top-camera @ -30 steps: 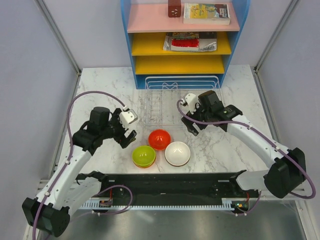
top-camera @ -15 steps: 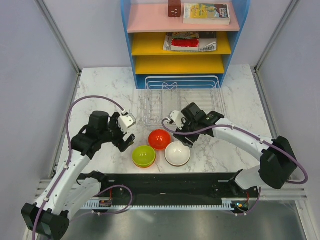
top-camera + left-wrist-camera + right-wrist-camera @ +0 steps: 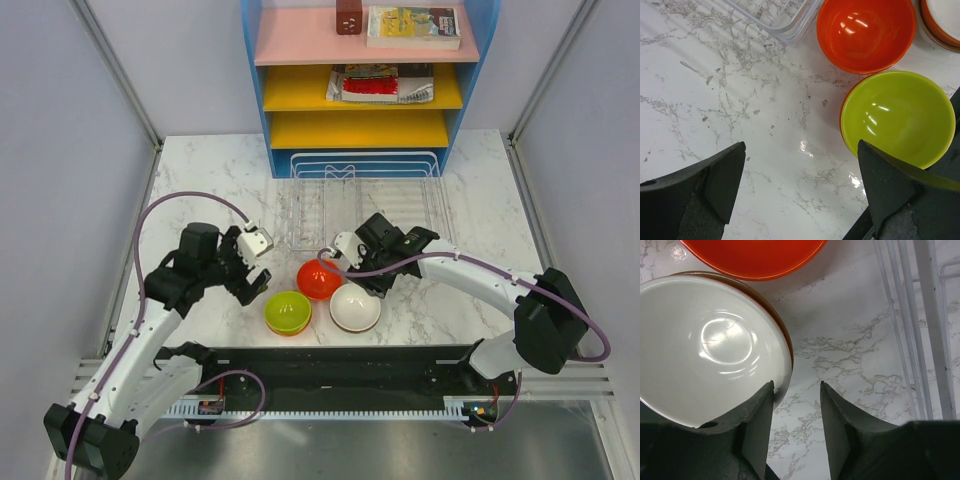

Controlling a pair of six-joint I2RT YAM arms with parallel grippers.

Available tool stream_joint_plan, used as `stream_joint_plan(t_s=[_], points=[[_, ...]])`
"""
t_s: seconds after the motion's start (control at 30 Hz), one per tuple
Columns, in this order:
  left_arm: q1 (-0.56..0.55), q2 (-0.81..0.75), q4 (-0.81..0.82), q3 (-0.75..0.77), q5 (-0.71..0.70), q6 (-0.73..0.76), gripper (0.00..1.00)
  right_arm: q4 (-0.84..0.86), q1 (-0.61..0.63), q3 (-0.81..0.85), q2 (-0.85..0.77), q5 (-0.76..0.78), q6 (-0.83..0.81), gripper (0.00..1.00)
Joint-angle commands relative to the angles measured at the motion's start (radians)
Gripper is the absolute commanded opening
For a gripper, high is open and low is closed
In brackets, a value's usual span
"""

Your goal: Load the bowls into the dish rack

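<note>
Three bowls sit in front of the dish rack [image 3: 365,160]: a red bowl [image 3: 318,278], a lime green bowl [image 3: 287,312] and a white bowl [image 3: 355,307]. My right gripper [image 3: 362,283] hangs low over the white bowl's far rim. In the right wrist view the white bowl [image 3: 705,345] rests in an orange one. The right gripper [image 3: 796,387] straddles that rim, jaws half narrowed, a gap still showing. My left gripper [image 3: 800,155] is wide open over bare marble, left of the green bowl [image 3: 895,115], which is also nested in an orange one. The red bowl [image 3: 865,32] lies beyond.
A blue shelf unit [image 3: 365,70] with pink and yellow shelves stands behind the rack. The rack's clear tray corner [image 3: 785,20] is close to the red bowl. Rack wires [image 3: 930,315] run just behind the right gripper. A black rail [image 3: 330,365] lines the near edge.
The right arm has swung left and down from beside the rack to the white bowl, and its jaws have narrowed. The left arm has barely shifted and stays wide open.
</note>
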Motion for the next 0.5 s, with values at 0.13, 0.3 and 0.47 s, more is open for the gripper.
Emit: stream_joint_plan(t_s=[0.13,0.3,0.47], points=[[-0.001,0.029,0.013,0.001,0.062,-0.032,1.00,-0.016,0.018,0.005,0.002,-0.028,-0.016,0.47],[-0.003,0.100,0.032,0.061,0.171,-0.053,1.00,-0.053,0.019,0.057,-0.040,-0.048,-0.024,0.80],[-0.020,0.186,0.060,0.159,0.280,-0.060,1.00,-0.059,0.019,0.073,-0.153,-0.037,-0.047,0.98]])
